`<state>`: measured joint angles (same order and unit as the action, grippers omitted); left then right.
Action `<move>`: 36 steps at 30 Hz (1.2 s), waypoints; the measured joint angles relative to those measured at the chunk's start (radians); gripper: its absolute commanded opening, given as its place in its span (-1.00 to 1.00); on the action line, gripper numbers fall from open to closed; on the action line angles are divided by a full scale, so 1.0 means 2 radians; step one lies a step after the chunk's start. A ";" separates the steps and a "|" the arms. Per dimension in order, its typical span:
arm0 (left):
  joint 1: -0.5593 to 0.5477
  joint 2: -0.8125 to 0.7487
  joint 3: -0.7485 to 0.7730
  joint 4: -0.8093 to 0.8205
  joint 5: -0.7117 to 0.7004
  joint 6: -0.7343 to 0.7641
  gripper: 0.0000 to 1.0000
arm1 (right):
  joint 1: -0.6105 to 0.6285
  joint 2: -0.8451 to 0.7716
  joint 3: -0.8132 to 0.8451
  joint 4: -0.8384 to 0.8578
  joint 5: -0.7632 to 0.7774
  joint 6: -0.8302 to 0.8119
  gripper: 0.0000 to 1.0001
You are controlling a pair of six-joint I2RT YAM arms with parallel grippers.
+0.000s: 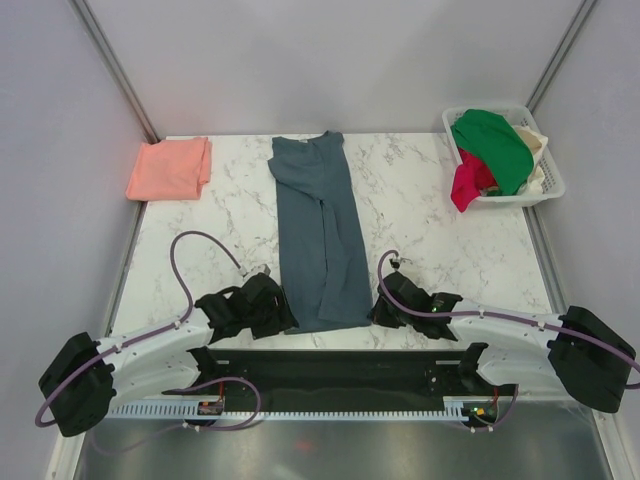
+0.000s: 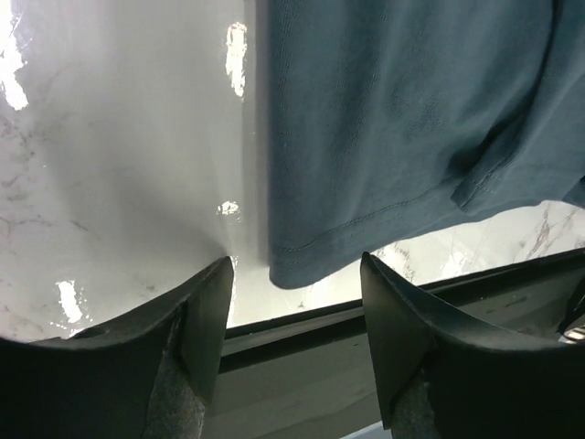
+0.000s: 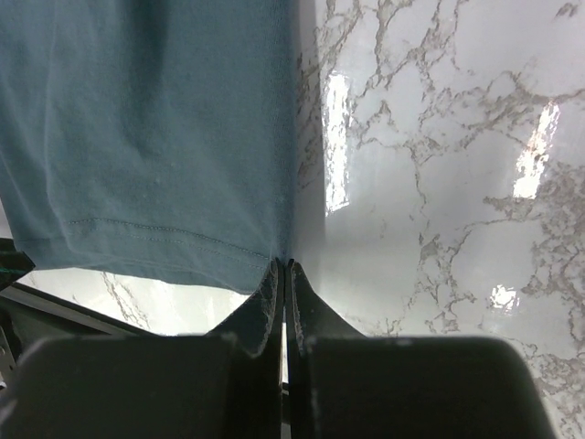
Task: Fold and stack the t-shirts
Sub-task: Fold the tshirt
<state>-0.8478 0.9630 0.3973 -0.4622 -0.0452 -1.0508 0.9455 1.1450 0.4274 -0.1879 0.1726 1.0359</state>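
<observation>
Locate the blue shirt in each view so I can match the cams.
Top external: blue shirt mid-table, a long strip running far to near.
Left wrist: blue shirt fills the upper right.
Right wrist: blue shirt fills the upper left.
Shared landmark: its stitched near hem, by the front edge of the table.

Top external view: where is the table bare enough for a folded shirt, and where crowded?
Two bare marble patches: one bordered by the pink shirt, the slate-blue shirt and the left gripper; a wider one bordered by that shirt, the basket and the right gripper. Crowded: the near edge.
</observation>
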 measured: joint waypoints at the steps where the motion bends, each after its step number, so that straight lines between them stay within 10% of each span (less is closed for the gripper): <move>1: -0.001 0.001 -0.002 0.005 -0.003 -0.002 0.26 | 0.000 0.000 -0.001 0.001 0.000 0.000 -1.00; 6: -0.002 0.010 -0.012 0.040 -0.005 -0.009 -0.13 | 0.000 0.000 -0.009 0.007 -0.002 0.000 -1.00; 10: -0.005 0.013 -0.020 0.050 -0.016 -0.011 -0.96 | 0.000 0.000 -0.014 0.014 -0.008 0.000 -1.00; 23: -0.026 -0.100 0.019 -0.050 -0.012 -0.009 -0.96 | 0.034 -0.093 -0.029 -0.039 -0.017 0.040 -1.00; 36: -0.012 -0.062 0.252 -0.195 -0.084 0.046 -0.96 | 0.033 -0.032 0.253 -0.202 0.105 -0.011 -1.00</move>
<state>-0.8711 0.8398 0.9005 -0.8513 -0.2131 -0.9581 1.0107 1.0813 0.9325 -0.5915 0.3836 1.0134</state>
